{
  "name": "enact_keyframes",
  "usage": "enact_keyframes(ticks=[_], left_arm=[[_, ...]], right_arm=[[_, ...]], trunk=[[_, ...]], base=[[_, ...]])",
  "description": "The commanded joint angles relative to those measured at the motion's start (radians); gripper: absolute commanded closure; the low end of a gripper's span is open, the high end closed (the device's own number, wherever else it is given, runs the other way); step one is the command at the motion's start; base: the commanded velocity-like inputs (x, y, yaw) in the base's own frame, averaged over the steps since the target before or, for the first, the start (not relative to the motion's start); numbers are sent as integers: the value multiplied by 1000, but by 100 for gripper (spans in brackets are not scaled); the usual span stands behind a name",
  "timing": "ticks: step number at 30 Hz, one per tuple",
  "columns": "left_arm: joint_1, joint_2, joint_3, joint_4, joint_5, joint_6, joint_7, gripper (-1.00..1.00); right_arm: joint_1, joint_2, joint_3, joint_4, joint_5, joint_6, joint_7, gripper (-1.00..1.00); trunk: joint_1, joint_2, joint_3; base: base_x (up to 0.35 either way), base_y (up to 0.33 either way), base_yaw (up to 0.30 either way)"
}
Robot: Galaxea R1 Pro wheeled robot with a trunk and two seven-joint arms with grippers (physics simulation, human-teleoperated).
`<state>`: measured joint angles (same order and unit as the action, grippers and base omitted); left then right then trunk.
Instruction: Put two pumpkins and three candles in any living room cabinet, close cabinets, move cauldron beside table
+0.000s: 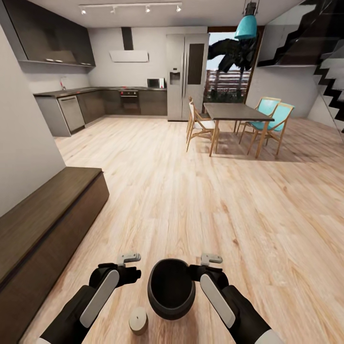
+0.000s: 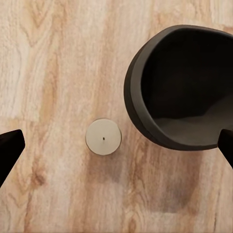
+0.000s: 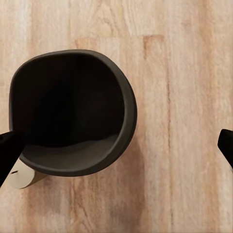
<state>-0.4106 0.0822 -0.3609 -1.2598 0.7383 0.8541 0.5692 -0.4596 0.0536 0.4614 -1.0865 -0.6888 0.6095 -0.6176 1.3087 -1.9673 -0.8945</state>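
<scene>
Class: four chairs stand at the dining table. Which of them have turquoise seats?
The two chairs on the right side of the dining table are turquoise; the two chairs on its left side, toward the fridge, have pale white seats.

My head view is bright and evenly lit: white ceiling track spotlights (image 1: 130,8) glow at the far side, and daylight enters the far glass door (image 1: 228,67). Walls bow at the edges. The matte black round cauldron (image 1: 171,288) casts a soft shadow on the pale wooden plank floor (image 1: 191,200); the render is slightly soft.
</scene>
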Motion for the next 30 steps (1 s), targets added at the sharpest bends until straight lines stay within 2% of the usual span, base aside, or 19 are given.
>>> enact_keyframes(ticks=[1, 11, 16, 21, 23, 30], left_arm=[[-1, 1, -3, -1, 10, 1, 10, -100], [-1, 0, -3, 0, 13, -7, 9, -100], [-2, -3, -8, 29, 12, -30, 8, -100], [-29, -7, -7, 34, 22, -30, 6, -100], [-36, -24, -16, 43, 17, -34, 5, -100], [-39, -39, -18, 85, 14, -35, 6, -100]], right_arm=[[-1, -1, 2, -1, -9, 1, -10, -100], [-1, -1, 2, -1, -8, 1, -11, -100], [-1, -1, 2, 0, -8, 1, -11, -100], [-1, -3, 0, 0, -8, 1, -11, -100], [-1, -3, -1, 4, -8, 0, -11, -100], [-1, 3, -1, 8, -8, 0, -11, -100]], trunk=[[4, -8, -4], [42, -78, -35], [61, -113, -51], [80, -148, -67], [88, -162, -73], [88, -162, -73]], base=[[0, 0, 0], [0, 0, 0], [0, 0, 0], [0, 0, 0], [0, 0, 0], [0, 0, 0]])
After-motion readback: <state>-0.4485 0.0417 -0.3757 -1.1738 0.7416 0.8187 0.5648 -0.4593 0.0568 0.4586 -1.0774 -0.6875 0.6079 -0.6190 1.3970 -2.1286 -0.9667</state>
